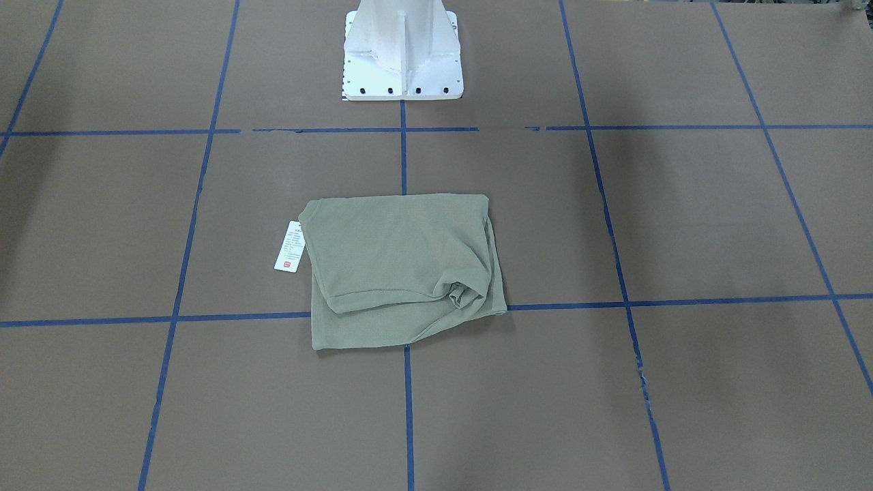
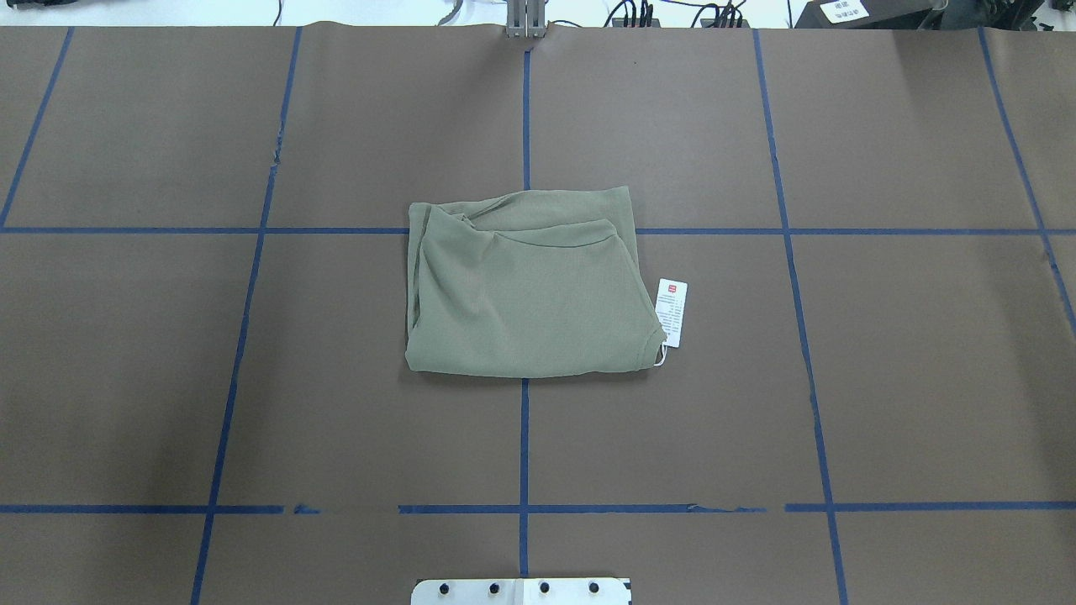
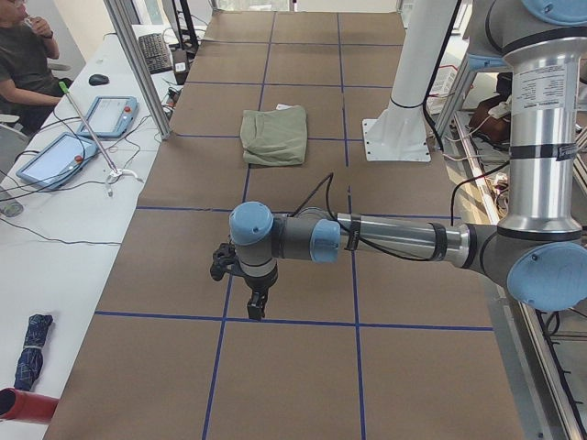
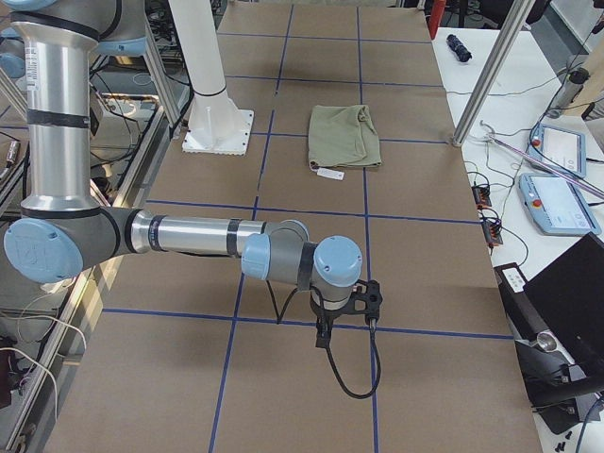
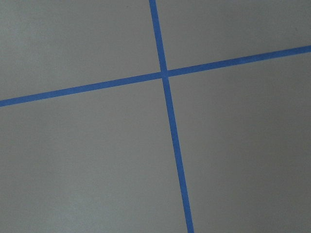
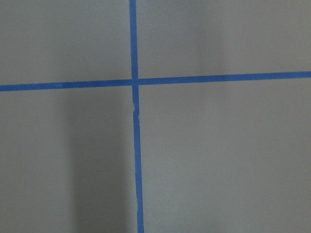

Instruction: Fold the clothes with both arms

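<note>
The clothes are one sage-green shirt (image 1: pixel 402 266) (image 2: pixel 525 290), folded into a rough rectangle at the middle of the brown table. Its white hang tag (image 2: pixel 672 313) with a red mark lies beside it. Neither arm touches it. The left arm reaches out low over the table's left end, far from the shirt (image 3: pixel 275 136), and its gripper (image 3: pixel 257 304) points down. The right arm does the same at the opposite end, gripper (image 4: pixel 324 332) pointing down, the shirt (image 4: pixel 344 135) far behind it. Whether either gripper is open or shut I cannot tell. Both wrist views show only blue tape crossings.
The white pedestal base (image 1: pixel 402 54) stands at the robot's edge of the table, behind the shirt. Blue tape lines grid the brown surface. A side bench holds tablets (image 3: pixel 55 158), cables and a folded umbrella (image 3: pixel 32 348); a person (image 3: pixel 23 55) sits there. Aluminium posts (image 3: pixel 138 64) flank the table.
</note>
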Available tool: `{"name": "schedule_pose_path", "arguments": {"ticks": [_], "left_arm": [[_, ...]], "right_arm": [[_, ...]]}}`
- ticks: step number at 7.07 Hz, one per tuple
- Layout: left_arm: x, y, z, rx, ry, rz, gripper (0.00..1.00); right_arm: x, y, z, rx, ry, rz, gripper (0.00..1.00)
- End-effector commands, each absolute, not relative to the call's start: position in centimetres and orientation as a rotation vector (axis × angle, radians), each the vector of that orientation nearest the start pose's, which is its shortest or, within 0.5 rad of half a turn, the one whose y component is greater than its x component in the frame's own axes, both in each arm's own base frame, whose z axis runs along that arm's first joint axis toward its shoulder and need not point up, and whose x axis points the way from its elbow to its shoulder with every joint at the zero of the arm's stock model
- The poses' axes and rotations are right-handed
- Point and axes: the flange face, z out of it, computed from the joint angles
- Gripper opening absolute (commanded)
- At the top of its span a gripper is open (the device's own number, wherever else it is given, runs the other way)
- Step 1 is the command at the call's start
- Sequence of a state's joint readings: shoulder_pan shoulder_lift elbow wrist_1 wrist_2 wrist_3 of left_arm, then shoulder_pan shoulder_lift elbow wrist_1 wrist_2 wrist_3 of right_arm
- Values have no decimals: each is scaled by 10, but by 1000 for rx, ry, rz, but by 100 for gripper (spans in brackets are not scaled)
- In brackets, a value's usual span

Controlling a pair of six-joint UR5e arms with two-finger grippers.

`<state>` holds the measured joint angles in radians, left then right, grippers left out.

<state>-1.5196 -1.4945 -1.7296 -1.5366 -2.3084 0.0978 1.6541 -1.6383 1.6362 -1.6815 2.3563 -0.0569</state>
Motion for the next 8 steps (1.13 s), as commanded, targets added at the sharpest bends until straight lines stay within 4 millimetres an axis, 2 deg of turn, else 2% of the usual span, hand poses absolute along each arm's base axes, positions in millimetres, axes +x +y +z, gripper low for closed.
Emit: {"name": "schedule_pose_path", "arguments": {"ticks": [1,2,8], "left_arm": [[-43,-463,624,39,741,101,100],[-42,-464,621,19,744,39,100],[-41,-465,620,18,751,35,100]], "right_arm": [[100,-444,672,-60,-789,75,100],[100,-444,673,-61,-788,74,100],[100,-447,671,-56,-786,71,100]]}}
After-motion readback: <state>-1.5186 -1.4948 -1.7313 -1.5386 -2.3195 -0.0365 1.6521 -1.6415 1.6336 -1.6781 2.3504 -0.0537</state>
